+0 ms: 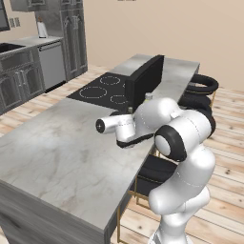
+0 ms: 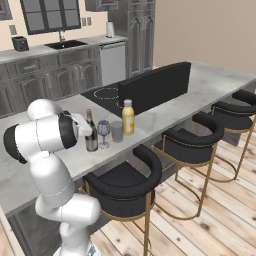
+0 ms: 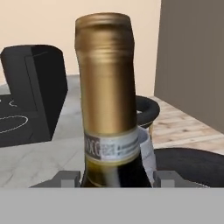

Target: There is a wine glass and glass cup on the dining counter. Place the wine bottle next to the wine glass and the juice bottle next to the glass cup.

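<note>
End effector pinching the wine bottle, one finger tip at each side of the shoulder; the bottle's body is cut off below the frame. In the right base view the wine bottle stands on the table just left of the wine glass, its upper part partly masked by the arm. Glass cup and juice bottle follow rightward. In the left base view the arm hides most of this group.

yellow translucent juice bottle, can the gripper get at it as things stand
Probably not at once: the gripper is shut on the dark gold-topped wine bottle, and the stemmed wine glass and grey glass cup stand between it and the yellow translucent juice bottle.
</note>
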Controlling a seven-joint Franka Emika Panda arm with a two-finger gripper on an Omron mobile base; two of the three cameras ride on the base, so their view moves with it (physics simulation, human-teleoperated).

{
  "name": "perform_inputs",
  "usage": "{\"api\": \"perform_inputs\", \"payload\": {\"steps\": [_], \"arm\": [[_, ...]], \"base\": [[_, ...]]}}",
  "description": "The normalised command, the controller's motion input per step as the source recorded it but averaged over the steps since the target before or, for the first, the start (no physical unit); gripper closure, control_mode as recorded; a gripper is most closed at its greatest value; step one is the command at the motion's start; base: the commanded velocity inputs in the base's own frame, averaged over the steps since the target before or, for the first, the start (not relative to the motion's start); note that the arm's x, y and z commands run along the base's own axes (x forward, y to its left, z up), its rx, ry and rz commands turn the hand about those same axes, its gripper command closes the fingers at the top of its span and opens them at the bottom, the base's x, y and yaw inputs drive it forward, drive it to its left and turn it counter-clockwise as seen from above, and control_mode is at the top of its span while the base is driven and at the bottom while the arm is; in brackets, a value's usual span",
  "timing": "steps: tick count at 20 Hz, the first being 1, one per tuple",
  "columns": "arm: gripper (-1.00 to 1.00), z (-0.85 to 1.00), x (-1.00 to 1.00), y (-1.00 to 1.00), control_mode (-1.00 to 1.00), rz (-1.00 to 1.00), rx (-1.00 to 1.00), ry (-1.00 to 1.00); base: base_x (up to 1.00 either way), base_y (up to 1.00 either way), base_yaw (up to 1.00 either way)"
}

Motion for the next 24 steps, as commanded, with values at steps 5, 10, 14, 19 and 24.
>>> {"api": "perform_inputs", "payload": {"steps": [5,10,14,19,24], "arm": [[1.00,-0.49,-0.07,0.10,-1.00,0.00,0.06,-0.27],[1.00,-0.47,-0.09,0.09,-1.00,0.00,0.08,-0.25],[1.00,-0.46,-0.11,0.13,-1.00,-0.02,0.09,-0.20],[1.00,-0.46,-0.11,0.20,-1.00,-0.05,0.10,-0.18],[1.00,-0.46,-0.12,0.19,-1.00,-0.07,0.12,-0.16]], "base": [[0.00,0.00,0.00],[0.00,0.00,0.00],[0.00,0.00,0.00],[0.00,0.00,0.00],[0.00,0.00,0.00]]}}
